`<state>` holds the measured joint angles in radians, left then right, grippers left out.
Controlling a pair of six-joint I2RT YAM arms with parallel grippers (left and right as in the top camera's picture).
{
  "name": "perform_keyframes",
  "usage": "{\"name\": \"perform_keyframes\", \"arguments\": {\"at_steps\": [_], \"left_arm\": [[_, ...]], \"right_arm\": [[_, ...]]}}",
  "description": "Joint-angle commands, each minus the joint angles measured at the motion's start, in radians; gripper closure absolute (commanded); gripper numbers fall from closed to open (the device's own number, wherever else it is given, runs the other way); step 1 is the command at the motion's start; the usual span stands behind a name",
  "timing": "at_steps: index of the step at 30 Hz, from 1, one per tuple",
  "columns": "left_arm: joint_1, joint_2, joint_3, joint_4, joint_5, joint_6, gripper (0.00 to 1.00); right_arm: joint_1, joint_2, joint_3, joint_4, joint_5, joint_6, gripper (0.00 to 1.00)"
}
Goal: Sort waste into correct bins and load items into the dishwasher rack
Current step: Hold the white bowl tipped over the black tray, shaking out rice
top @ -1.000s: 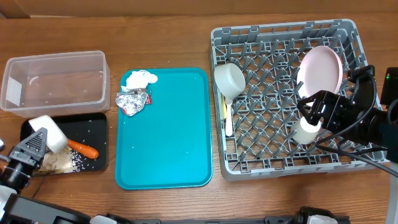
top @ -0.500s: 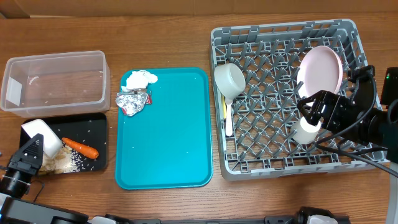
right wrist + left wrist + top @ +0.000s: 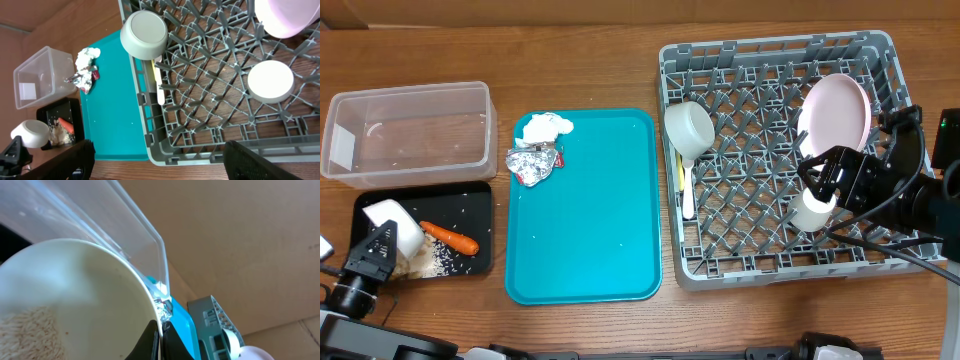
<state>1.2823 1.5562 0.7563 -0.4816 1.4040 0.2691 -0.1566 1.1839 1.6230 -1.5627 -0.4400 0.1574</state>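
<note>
The left gripper [image 3: 380,243] pinches the rim of a cream-white bowl [image 3: 392,220], holding it tipped over the black tray [image 3: 470,200], where beige scraps [image 3: 428,262] and the carrot piece [image 3: 453,238] lie. The right gripper [image 3: 816,180] hangs with its fingers spread above the small white cup [image 3: 810,212], which sits in the dishwasher rack [image 3: 775,45] near the plate [image 3: 835,110].
</note>
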Motion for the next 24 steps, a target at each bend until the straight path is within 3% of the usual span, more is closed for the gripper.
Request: {"name": "perform_keyframes", "arguments": {"at_steps": [1, 2, 3, 4, 5, 6, 12, 15, 16, 17, 18, 20, 22, 24], "left_arm": [[-0.011, 0.010, -0.011, 0.002, 0.081, -0.008, 0.96], [-0.016, 0.010, -0.012, 0.005, 0.067, 0.055, 0.96], [-0.023, 0.014, -0.013, 0.018, 0.035, 0.038, 0.96], [-0.027, 0.017, -0.013, 0.018, 0.068, -0.025, 0.96], [-0.026, 0.020, -0.013, 0.019, 0.150, -0.014, 0.96], [-0.027, 0.021, -0.014, 0.019, 0.174, 0.079, 0.96], [-0.026, 0.025, -0.016, 0.011, 0.127, 0.039, 0.96], [-0.035, 0.028, -0.026, 0.026, 0.050, 0.152, 0.96], [-0.044, 0.034, -0.031, 0.039, 0.011, 0.100, 0.96], [-0.050, 0.042, -0.031, 0.041, 0.068, 0.018, 0.96], [-0.051, 0.045, -0.032, 0.037, 0.161, 0.024, 0.96], [-0.054, 0.046, -0.045, 0.043, 0.120, 0.179, 0.95], [-0.050, 0.050, -0.047, 0.046, 0.099, 0.086, 0.96], [-0.047, 0.050, -0.051, 0.041, 0.130, 0.151, 0.96]], "right_arm": [[-0.002, -0.003, 0.006, 0.003, -0.006, 0.004, 0.14], [-0.002, -0.003, 0.006, 0.003, -0.006, 0.004, 0.14], [-0.002, -0.003, 0.006, 0.004, -0.006, 0.005, 0.14], [-0.002, -0.003, 0.006, 0.004, -0.006, 0.005, 0.14], [-0.002, -0.003, 0.006, 0.003, -0.006, 0.005, 0.14], [-0.002, -0.003, 0.006, 0.001, -0.006, 0.004, 0.14], [-0.002, -0.003, 0.006, -0.003, -0.006, 0.004, 0.14], [-0.002, -0.003, 0.006, -0.003, -0.006, 0.004, 0.14], [-0.002, -0.003, 0.006, -0.002, -0.006, 0.004, 0.14], [-0.002, -0.003, 0.006, 0.001, -0.006, 0.004, 0.14], [-0.002, -0.003, 0.006, 0.001, -0.006, 0.004, 0.14], [-0.002, -0.003, 0.006, 0.001, -0.009, 0.005, 0.14], [-0.002, -0.003, 0.006, -0.004, -0.009, 0.004, 0.14], [-0.002, -0.003, 0.006, -0.011, -0.009, 0.004, 0.14]]}}
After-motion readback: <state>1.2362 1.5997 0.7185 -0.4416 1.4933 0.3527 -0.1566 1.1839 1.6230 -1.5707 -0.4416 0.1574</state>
